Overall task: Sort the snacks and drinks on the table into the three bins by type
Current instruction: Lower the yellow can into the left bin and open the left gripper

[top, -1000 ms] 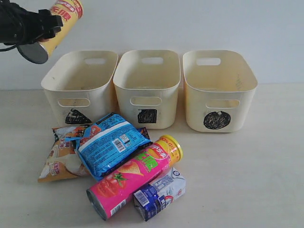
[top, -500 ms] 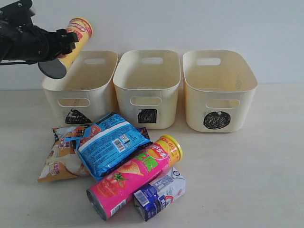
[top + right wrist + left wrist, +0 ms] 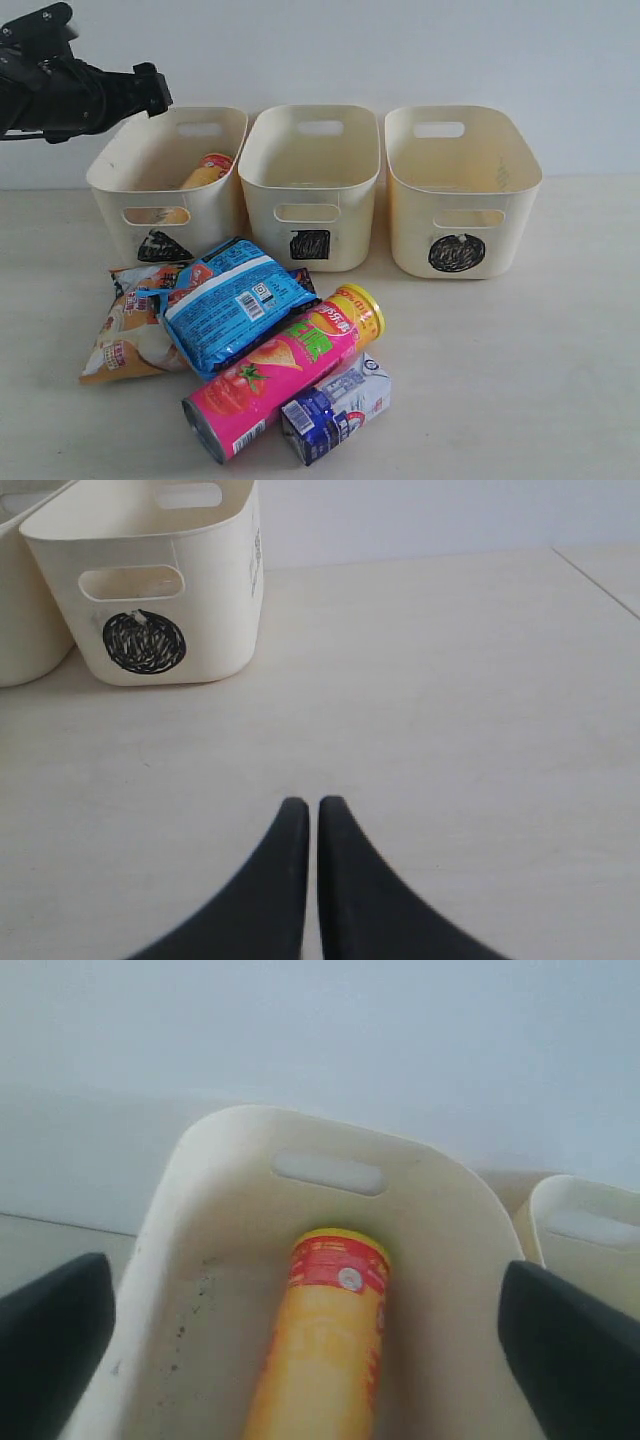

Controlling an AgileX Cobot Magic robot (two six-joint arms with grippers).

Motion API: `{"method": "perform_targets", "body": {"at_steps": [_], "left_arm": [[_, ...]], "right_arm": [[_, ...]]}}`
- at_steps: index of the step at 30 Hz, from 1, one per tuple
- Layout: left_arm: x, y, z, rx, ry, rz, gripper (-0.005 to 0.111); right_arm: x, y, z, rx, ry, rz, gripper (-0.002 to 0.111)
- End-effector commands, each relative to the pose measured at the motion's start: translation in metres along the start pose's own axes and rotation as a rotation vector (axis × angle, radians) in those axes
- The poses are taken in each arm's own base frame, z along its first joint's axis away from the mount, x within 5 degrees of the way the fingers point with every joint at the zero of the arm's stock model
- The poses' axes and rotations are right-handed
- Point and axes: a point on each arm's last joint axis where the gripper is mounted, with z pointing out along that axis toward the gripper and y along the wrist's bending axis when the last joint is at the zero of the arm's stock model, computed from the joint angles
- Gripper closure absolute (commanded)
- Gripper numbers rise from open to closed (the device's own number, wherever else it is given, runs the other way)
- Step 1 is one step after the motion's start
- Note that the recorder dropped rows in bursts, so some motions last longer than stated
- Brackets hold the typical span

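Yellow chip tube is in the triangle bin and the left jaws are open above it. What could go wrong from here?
1. The yellow tube lies slanted in the triangle bin, not flat; a second tube dropped on it may jam or sit proud.
2. The blue packet overlaps the pink tube, and the blue-and-white carton touches that tube; picking one could drag or roll the others.

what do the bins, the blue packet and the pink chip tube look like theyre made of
Bins: likely moulded plastic, cream, with smooth matte walls, rounded corners and cut-out handles.
Blue packet: probably thin plastic film, since it is glossy, creased and crinkled.
Pink chip tube: seemingly printed cardboard with a slight sheen; its near end looks metallic grey.
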Motion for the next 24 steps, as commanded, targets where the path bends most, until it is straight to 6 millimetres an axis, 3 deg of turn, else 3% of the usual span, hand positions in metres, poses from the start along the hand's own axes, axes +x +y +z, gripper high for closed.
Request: {"method": "perform_targets", "body": {"at_steps": [1,3,7,16,24], "left_arm": [[-0.021,-0.011,-0.021,0.051,-0.027,0.002,0.025],[-0.029,-0.017,-0.033,0.084,-0.021,0.033,0.046],[-0.037,-0.027,-0.053,0.151,0.026,0.123,0.102],[-0.031,-0.038,-0.081,0.266,0.225,0.302,0.101],[-0.031,-0.047,-0.13,0.36,0.343,0.352,0.102]], "right_arm": [[0.001,0.0,0.0,0.0,-0.004,-0.01,0.107],[0.001,0.0,0.0,0.0,-0.004,-0.01,0.107],[0.001,0.0,0.0,0.0,-0.004,-0.01,0.107],[0.001,0.0,0.0,0.0,-0.004,-0.01,0.107],[0.001,0.0,0.0,0.0,-0.004,-0.01,0.107]]}}
